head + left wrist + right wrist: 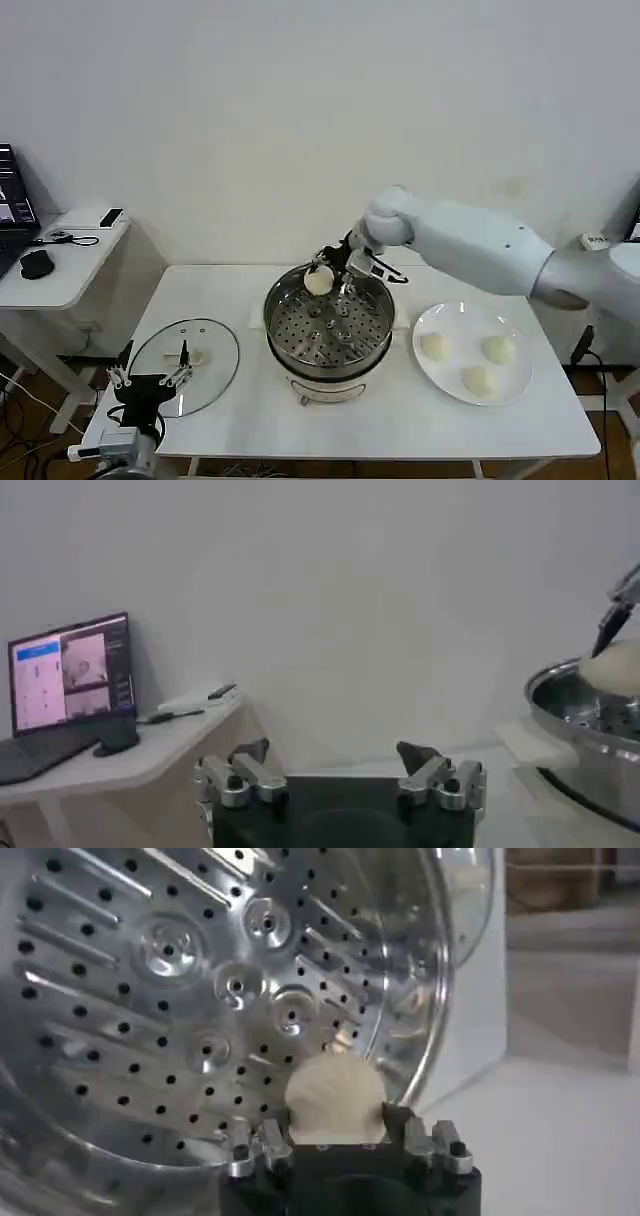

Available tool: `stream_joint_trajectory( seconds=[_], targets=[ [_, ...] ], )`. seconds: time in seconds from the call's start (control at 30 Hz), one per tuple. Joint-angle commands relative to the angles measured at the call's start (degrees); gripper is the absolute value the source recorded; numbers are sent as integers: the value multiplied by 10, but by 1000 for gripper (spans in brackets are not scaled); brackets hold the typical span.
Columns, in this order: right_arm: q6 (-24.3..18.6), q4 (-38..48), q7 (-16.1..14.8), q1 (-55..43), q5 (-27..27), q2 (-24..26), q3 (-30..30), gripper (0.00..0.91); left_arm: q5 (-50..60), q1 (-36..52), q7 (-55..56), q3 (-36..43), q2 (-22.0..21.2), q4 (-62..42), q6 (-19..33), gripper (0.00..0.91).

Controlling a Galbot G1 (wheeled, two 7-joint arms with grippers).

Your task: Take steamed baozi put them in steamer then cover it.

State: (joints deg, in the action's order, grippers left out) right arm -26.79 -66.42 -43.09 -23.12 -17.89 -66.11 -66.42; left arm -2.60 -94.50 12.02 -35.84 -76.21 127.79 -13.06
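You've got a white table point(250, 430) with the steamer point(328, 330) in the middle, its holed tray bare, no bun down in it yet. The plate point(472, 354) sits just right of the pot with three buns point(481, 379) on it; the glass lid point(190, 365) lies flat well off to the left. Right gripper point(322, 279) is over the pot's far rim, clamped on the fourth bun point(318, 281); from the right wrist camera the bun point(333, 1098) sits between the fingers point(258, 1145), above the tray point(180, 998). Left gripper point(150, 382) is held high above the lid's near edge, claw spread wide, nothing in it. Handling call: these buns look soft and light, skin probably a bit tacky and easy to dent, so squeeze just enough across the widest part, from the sides. Lower it close to the tray before letting go; round shape may roll. The lid looks harder: rigid, slick glass, heavier, so take it by the centre knob, not the rim.
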Motion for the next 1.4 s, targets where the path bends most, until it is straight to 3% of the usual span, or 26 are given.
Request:
stream_joint_trajectory(
  seconds=[0.03, 0.37, 0.4, 0.43, 0.6, 0.77, 0.83, 0.9, 1.07, 1.2, 1.23, 1.4],
  targets=[
    [-48, 50, 22, 22, -78, -32, 0, 635, 0, 0, 0, -1, 1, -2, 0, 907],
    [-51, 51, 20, 28, -77, -35, -1, 635, 0, 2, -1, 2, 1, -3, 0, 907],
    [-52, 51, 20, 27, -77, -35, -1, 715, 0, 2, -1, 2, 1, -3, 0, 907],
    [-52, 51, 19, 26, -76, -35, -1, 907, 0, 2, -1, 2, 1, -3, 0, 907],
    [-49, 49, 21, 21, -71, -33, -3, 907, 0, 1, 0, 2, 0, -4, 0, 907],
    [-34, 20, 16, -7, -24, -15, -1, 907, 1, 0, -1, 2, 1, 0, -1, 907],
    [-2, -10, 4, -27, 32, 3, -1, 907, 1, -1, 0, 2, 3, 0, -1, 907],
    [68, -58, -11, -64, 123, 36, -14, 907, 1, -4, -1, 3, 4, 2, -1, 907],
    [190, -142, -17, -134, 232, 119, -57, 907, 3, -5, -2, 11, 8, 11, -2, 907],
    [268, -174, -12, -152, 276, 177, -65, 907, 12, -4, -1, 22, 10, 16, -2, 907],
    [307, -181, -8, -155, 285, 196, -64, 907, 13, -6, -1, 25, 11, 20, -2, 907],
    [369, -208, -18, -154, 294, 299, -72, 907, 10, -8, -5, 25, 27, 32, -3, 907]
  ],
)
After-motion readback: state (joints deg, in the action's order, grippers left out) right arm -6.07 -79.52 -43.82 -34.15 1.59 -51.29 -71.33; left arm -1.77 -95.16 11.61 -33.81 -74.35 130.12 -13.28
